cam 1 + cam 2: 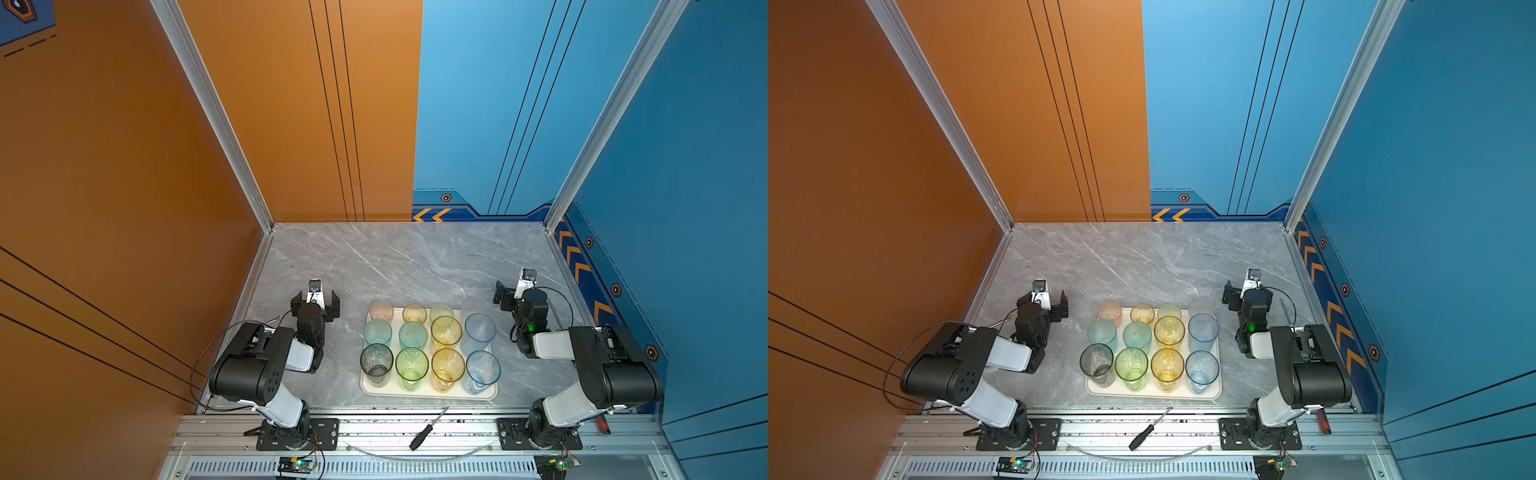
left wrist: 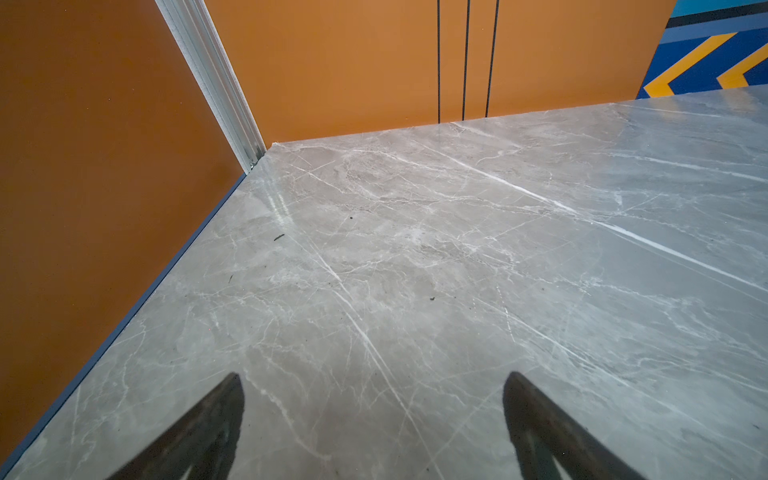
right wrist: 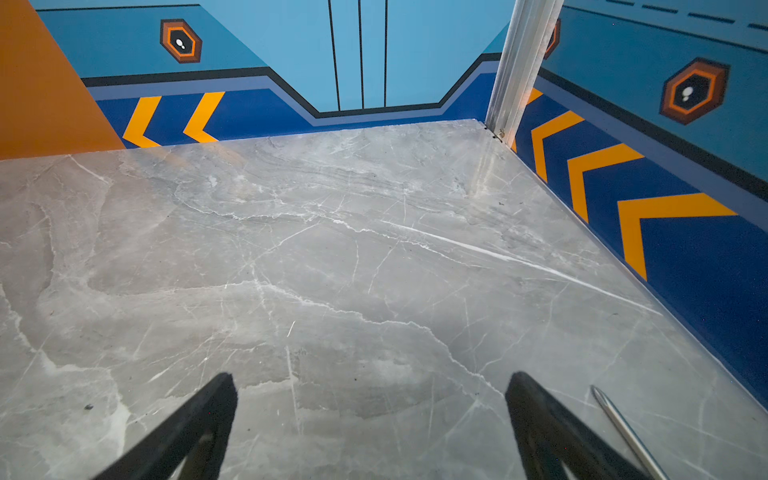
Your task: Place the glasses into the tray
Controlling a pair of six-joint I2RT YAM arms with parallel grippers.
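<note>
The cream tray [image 1: 428, 397] [image 1: 1154, 395] lies at the front middle of the grey marble table. Several tinted glasses stand upright in it in rows: smoke grey [image 1: 376, 360], green [image 1: 411, 363], yellow [image 1: 448, 365] and blue [image 1: 483, 368] in front, then teal, yellow and blue ones. A pink glass [image 1: 381, 311] and a clear glass [image 1: 473, 307] stand at its far corners. My left gripper [image 1: 316, 296] [image 2: 374, 376] hovers left of the tray, open and empty. My right gripper [image 1: 517, 293] [image 3: 372, 376] is right of the tray, open and empty. My left wrist view shows only bare table, my right one also a thin metal rod.
A black-handled screwdriver [image 1: 428, 428] lies on the front aluminium rail, and a red tool [image 1: 603, 424] at its right end. A thin metal rod [image 3: 623, 432] lies on the table by my right gripper. Orange and blue walls enclose the table on three sides.
</note>
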